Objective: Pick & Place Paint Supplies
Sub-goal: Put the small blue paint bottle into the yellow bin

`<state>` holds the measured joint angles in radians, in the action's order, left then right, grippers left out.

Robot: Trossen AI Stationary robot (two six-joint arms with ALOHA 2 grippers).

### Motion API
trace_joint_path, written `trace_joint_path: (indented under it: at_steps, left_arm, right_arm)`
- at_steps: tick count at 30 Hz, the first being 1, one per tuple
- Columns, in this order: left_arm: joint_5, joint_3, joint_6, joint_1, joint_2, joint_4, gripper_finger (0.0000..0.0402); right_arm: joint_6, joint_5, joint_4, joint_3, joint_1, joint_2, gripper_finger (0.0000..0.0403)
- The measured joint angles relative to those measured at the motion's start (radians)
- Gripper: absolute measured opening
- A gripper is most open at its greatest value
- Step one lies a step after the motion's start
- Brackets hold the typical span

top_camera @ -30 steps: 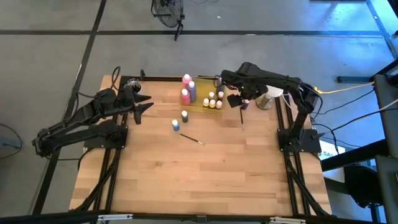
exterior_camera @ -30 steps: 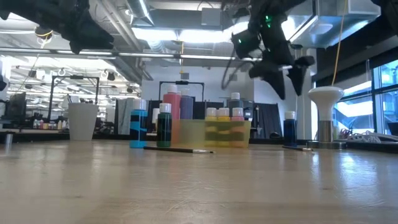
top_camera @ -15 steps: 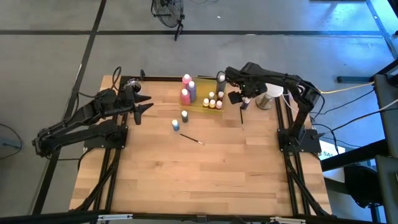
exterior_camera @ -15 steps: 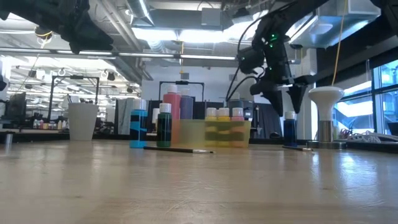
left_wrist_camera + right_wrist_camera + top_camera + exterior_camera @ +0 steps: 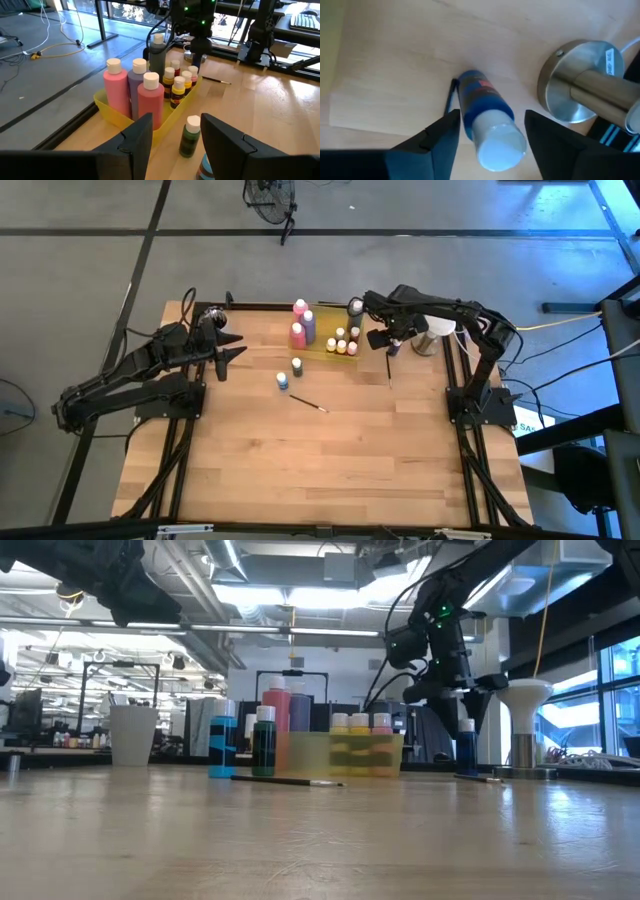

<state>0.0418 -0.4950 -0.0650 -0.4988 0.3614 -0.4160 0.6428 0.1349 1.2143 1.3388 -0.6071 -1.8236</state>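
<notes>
**Right pincer over the blue bottle beside the tray**

We see the right pincer (image 5: 490,132) lowered over a small blue bottle (image 5: 487,117) that stands on the desk (image 5: 320,450) just beside the yellow tray (image 5: 322,345), on the side toward the metal stand (image 5: 585,85). Its fingers are spread on either side of the white cap (not touching it, as far as we can tell), holding nothing. A thin brush (image 5: 389,370) lies just beside that bottle. The tray holds tall pink bottles (image 5: 150,100) and small paint bottles (image 5: 178,90). The left pincer (image 5: 172,135) hovers open and empty well away from the tray, above bare desk.
</notes>
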Motion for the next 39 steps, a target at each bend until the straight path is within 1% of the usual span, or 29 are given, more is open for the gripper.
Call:
trace_joint_path:
  at_steps: [4, 10, 17, 21, 29, 34, 39]
  left_arm:
    - [0.000, 0.000, 0.000, 0.000, 0.000, 0.000, 0.0162]
    - [0.000, 0.000, 0.000, 0.000, 0.000, 0.000, 0.0162]
    - [0.000, 0.000, 0.000, 0.000, 0.000, -0.006, 0.0162]
    - [-0.004, 0.000, 0.000, 0.000, 0.000, -0.007, 0.0162]
    - [-0.007, 0.000, 0.001, 0.000, 0.000, -0.008, 0.0162]
    - [-0.008, 0.000, 0.001, 0.000, 0.000, -0.011, 0.0162]
    - [-0.024, 0.000, 0.001, 0.000, 0.000, -0.010, 0.0162]
  right_arm:
    - [-0.001, 0.000, -0.005, 0.000, 0.000, 0.000, 0.0191]
    - [-0.001, -0.005, 0.009, 0.002, -0.001, 0.002, 0.0127]
    - [0.000, 0.003, 0.025, 0.004, 0.001, 0.003, 0.0114]
    - [0.004, 0.018, 0.085, 0.028, 0.025, -0.005, 0.0114]
    - [0.023, 0.020, 0.223, 0.197, 0.122, -0.003, 0.0114]
    - [0.049, 0.014, 0.353, 0.376, 0.231, -0.003, 0.0114]
    - [0.049, -0.016, 0.349, 0.586, 0.337, -0.001, 0.0114]
